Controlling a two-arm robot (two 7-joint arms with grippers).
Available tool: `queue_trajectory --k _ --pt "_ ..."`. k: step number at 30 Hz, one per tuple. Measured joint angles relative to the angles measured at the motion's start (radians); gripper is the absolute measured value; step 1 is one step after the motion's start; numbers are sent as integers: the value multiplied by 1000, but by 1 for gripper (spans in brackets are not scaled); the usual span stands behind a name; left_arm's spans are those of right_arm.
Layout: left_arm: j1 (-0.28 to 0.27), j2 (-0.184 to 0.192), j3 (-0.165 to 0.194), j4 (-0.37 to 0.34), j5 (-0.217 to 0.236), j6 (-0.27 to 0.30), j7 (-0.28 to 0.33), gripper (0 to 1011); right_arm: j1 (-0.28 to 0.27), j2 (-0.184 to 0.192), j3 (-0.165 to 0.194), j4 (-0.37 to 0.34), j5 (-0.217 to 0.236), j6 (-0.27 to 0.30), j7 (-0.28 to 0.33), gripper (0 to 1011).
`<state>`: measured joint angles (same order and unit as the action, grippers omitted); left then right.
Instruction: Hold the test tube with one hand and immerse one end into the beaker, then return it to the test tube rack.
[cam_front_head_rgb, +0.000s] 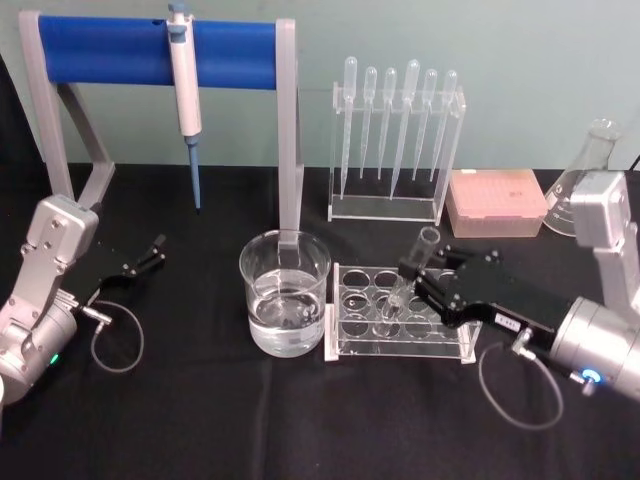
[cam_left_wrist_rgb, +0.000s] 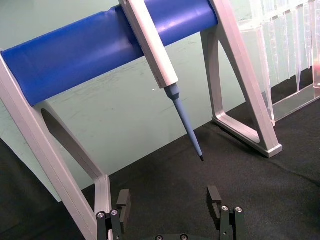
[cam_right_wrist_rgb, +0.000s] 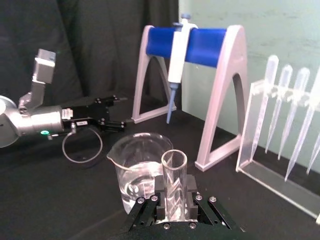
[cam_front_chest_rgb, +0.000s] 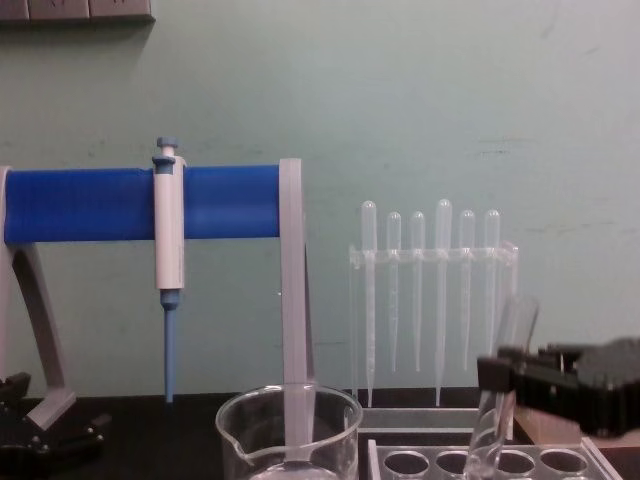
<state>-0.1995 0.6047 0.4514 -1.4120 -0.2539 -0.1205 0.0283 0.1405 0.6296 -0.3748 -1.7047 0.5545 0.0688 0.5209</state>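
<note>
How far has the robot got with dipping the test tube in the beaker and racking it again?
Done: the right gripper is shut on the test tube. In hand: the tube leans with its lower end in the rack, beside the beaker. Whether it has been dipped cannot be told. Left: at least releasing it upright. The left gripper sits open, far left.

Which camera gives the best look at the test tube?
The head view: the whole test tube shows, tilted, held by the right gripper at the rack. The right wrist view shows its open rim and upper part; the chest view its tilt from the side.
</note>
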Motion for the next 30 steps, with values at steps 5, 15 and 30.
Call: queue_trajectory --k 5,15,30 --pt "0 0 0 0 0 0 0 1000 23 33 9 -49 20 53 14 241" --pt "0 0 0 0 0 0 0 1000 96 104 20 -142 65 154 25 241" --pt "0 0 0 0 0 0 0 1000 188 141 -4 -159 108 217 19 241"
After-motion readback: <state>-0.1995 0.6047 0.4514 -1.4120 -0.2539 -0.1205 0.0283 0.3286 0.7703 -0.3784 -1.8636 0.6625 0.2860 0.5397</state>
